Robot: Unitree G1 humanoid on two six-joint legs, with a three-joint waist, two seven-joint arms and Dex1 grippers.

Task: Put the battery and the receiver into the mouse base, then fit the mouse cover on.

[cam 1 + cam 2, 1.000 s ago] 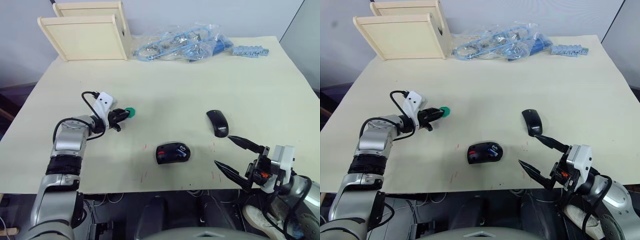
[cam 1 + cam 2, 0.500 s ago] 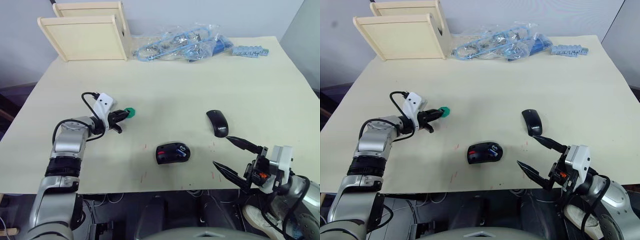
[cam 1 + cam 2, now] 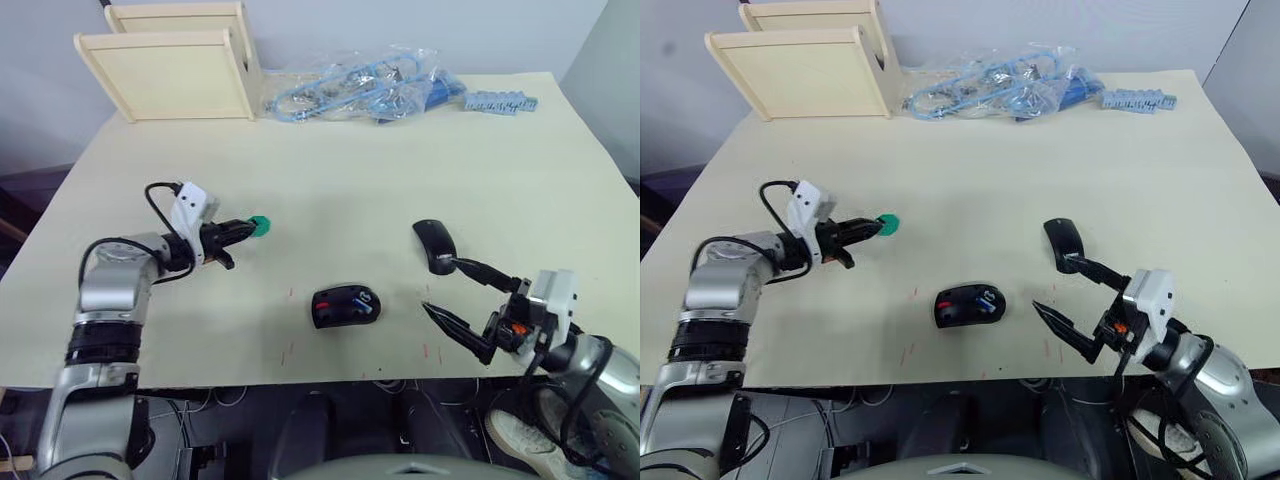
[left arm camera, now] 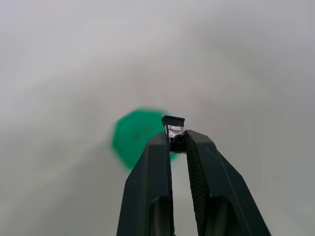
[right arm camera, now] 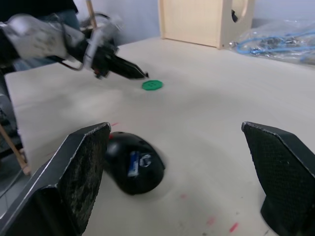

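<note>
Left wrist view shows the left gripper (image 4: 178, 140) pinched shut on a tiny black-and-silver piece, which reads as the receiver (image 4: 173, 128); it is held just over the green disc (image 4: 137, 136) that lies on the surface toward the left edge. Gripping the piece by one end leaves the other end free, which would suit pushing it into a slot in the mouse base (image 3: 345, 305).

That base sits near the front edge, about midway along it, open side up. A blue stick with a white end, the battery (image 5: 134, 163), already lies in its red-and-black interior (so that part of the task looks done). The receiver slot is too small to make out, so whether it is still vacant cannot be told.

Low over the front right corner, the right gripper (image 3: 462, 298) hangs with its fingers spread wide and nothing between them. It stands just beside the mouse cover (image 3: 434, 245), one fingertip close to the cover's near end, a pose that seems ready to take the receiver from the left gripper. The cover lies flat, apart from the base and to its right.

Along the far edge stand a pale wooden box (image 3: 170, 70) at the left corner, contents unseen, and a clear bag of blue cables (image 3: 365, 88) near the middle.
</note>
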